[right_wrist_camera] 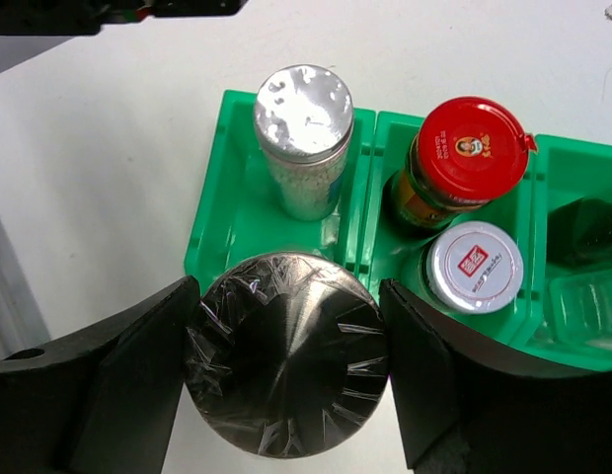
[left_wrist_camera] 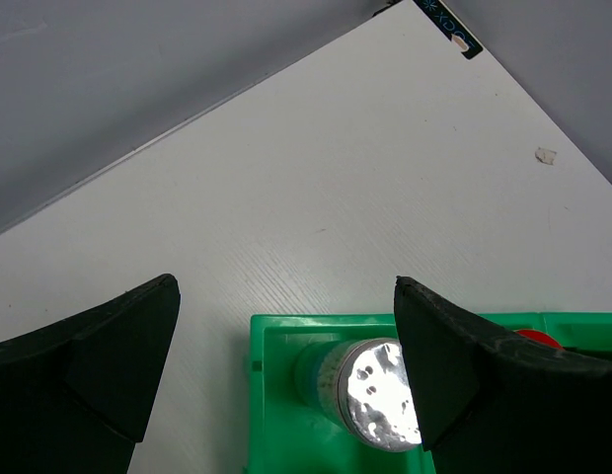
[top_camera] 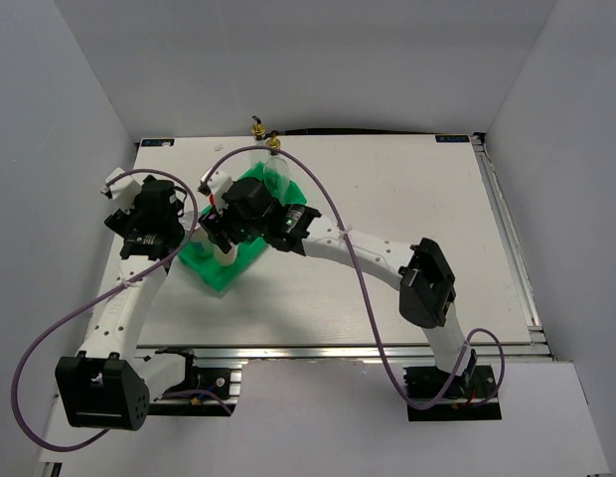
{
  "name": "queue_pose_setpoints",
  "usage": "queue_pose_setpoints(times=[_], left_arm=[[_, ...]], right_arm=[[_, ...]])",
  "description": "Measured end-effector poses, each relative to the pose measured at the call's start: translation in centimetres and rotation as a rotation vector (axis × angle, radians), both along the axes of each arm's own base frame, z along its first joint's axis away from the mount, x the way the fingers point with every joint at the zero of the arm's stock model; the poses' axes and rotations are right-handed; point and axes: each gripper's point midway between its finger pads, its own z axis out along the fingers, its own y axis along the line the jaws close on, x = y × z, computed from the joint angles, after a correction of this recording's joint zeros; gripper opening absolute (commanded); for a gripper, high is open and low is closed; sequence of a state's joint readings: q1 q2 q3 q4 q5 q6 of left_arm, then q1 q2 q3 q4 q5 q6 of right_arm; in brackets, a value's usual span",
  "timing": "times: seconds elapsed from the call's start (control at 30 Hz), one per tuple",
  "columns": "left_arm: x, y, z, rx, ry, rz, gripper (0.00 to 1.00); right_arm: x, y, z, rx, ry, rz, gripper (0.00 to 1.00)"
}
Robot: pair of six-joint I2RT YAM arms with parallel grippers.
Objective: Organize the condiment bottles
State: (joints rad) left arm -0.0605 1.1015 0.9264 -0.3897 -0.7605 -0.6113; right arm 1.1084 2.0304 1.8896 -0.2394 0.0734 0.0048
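My right gripper [right_wrist_camera: 286, 292] is shut on a silver-capped shaker [right_wrist_camera: 286, 360], its cap wrapped in clear film, at the near left edge of the green tray [right_wrist_camera: 219, 212]. A second silver-capped shaker [right_wrist_camera: 304, 133] stands in the tray's left compartment. The red-lidded jar [right_wrist_camera: 471, 148] and the white-lidded jar [right_wrist_camera: 474, 265] share the middle compartment. Clear glass [right_wrist_camera: 582, 301] shows in the right one. My left gripper [left_wrist_camera: 286, 286] hangs open over the tray's corner, above the standing shaker [left_wrist_camera: 385, 395]. Two gold-pourer bottles [top_camera: 273, 149] show at the tray's far end.
The tray [top_camera: 211, 270] lies left of the table's middle, with both arms crowded over it. My right arm [top_camera: 387, 260] stretches across the table from the right. Grey walls close in the sides and back, and a purple cable [top_camera: 333, 214] loops over the right arm.
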Motion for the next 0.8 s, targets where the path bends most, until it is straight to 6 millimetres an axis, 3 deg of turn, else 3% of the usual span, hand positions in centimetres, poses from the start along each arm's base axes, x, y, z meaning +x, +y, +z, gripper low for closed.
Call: queue_pose_setpoints(times=[0.47,0.57,0.6,0.67,0.7,0.73,0.8], left_arm=[[-0.1,0.4,-0.1,-0.001,0.000,0.012,0.98],[-0.1,0.4,-0.1,-0.001,0.000,0.013,0.98],[-0.1,0.5,-0.1,-0.001,0.000,0.013,0.98],[-0.1,0.5,-0.1,-0.002,0.001,0.014,0.98],[-0.1,0.6,-0.2,-0.003,0.002,0.014,0.98],[-0.1,0.6,-0.2,-0.003,0.002,0.014,0.98],[-0.1,0.6,-0.2,-0.004,0.003,0.015,0.98]], right_arm=[[2.0,3.0,-3.6,-0.029,-0.032,-0.015,0.03],[2.2,3.4,-4.6,-0.040,-0.030,-0.014,0.19],[2.3,3.5,-5.1,-0.045,-0.027,-0.014,0.37],[2.3,3.6,-5.7,-0.054,-0.023,-0.014,0.60],[2.3,3.7,-5.9,-0.058,-0.022,-0.015,0.82],[2.3,3.7,-6.0,-0.061,-0.022,-0.015,0.89],[2.5,3.7,-5.7,-0.058,-0.031,-0.021,0.89]])
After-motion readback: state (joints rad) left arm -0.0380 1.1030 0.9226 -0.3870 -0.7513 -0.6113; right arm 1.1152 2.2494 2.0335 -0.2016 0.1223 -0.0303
